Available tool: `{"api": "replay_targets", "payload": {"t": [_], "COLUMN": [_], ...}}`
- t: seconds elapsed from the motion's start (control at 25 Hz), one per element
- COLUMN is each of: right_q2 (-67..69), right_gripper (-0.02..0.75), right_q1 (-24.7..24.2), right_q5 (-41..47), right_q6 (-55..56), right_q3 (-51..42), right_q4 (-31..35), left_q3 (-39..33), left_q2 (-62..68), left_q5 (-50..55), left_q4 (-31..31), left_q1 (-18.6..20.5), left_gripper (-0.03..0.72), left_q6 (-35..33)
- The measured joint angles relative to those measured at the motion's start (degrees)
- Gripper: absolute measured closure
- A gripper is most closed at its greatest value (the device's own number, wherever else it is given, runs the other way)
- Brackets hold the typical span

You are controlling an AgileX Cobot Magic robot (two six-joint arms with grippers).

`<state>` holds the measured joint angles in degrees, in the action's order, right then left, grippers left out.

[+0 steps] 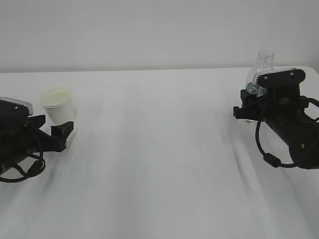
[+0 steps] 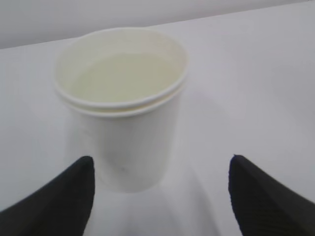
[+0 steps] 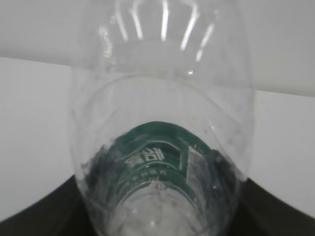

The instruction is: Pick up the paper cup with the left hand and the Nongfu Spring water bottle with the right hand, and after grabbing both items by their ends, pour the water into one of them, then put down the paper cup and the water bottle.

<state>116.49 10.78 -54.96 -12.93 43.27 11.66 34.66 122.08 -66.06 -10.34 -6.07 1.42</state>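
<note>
At the left edge of the exterior frame the left gripper (image 1: 64,130) stands spread beside the upright paper cup (image 1: 58,103) without clasping it, while at right the right gripper (image 1: 252,98) grasps the Nongfu Spring water bottle (image 1: 262,64).

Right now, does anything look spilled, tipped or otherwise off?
Nothing stands out. The cup stands upright between open jaws with water inside, the bottle is upright, and no spill shows on the table.

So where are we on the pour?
Pour looks done: the paper cup holds water, standing on the table with the left end effector open beside it. In hand: right end effector grips the upright Nongfu Spring water bottle. Left: release it.
</note>
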Motion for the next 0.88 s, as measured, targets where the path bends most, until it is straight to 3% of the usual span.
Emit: {"api": "replay_targets", "payload": {"t": [0.48, 0.88], "right_q2": [0.0, 0.0], "right_gripper": [0.293, 0.293], "right_q1": [0.0, 0.0], "right_q5": [0.0, 0.0], "right_q6": [1.12, 1.23], "right_q3": [0.0, 0.69], "right_q4": [1.8, 2.64], "left_q3": [-0.14, -0.14], "left_q2": [-2.13, -2.21], "left_q5": [0.0, 0.0], "left_q4": [-13.71, -15.14], "left_q1": [0.0, 0.0], "left_gripper": [0.097, 0.099], "left_q6": [0.69, 3.26]}}
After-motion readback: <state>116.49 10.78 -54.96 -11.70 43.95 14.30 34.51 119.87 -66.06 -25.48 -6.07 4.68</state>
